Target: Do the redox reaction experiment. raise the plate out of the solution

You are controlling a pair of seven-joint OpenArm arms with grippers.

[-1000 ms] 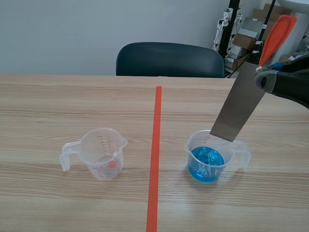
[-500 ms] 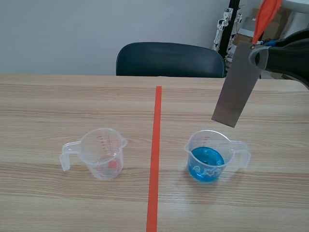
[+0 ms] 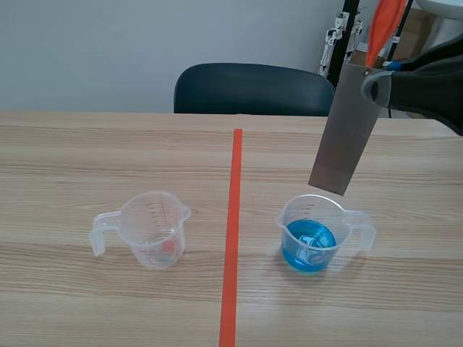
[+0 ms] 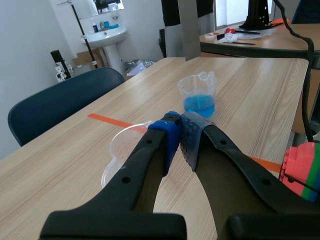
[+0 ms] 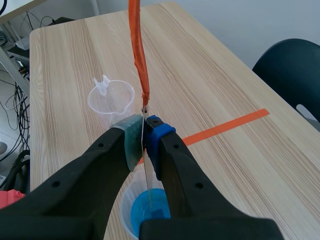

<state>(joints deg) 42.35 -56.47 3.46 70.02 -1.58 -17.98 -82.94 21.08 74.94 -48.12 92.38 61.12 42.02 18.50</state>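
Grey metal plate hangs tilted just above the cup of blue solution, its lower edge out of the liquid, clamped near its top by the right claw. Left of that cup, across the red line, a clear cup stands on the desk. Farther left, the left claw is closed on nothing.

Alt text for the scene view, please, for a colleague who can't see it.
The right gripper holds a grey plate tilted in the air above a beaker of blue solution, clear of the liquid. A second clear beaker stands across the tape line.
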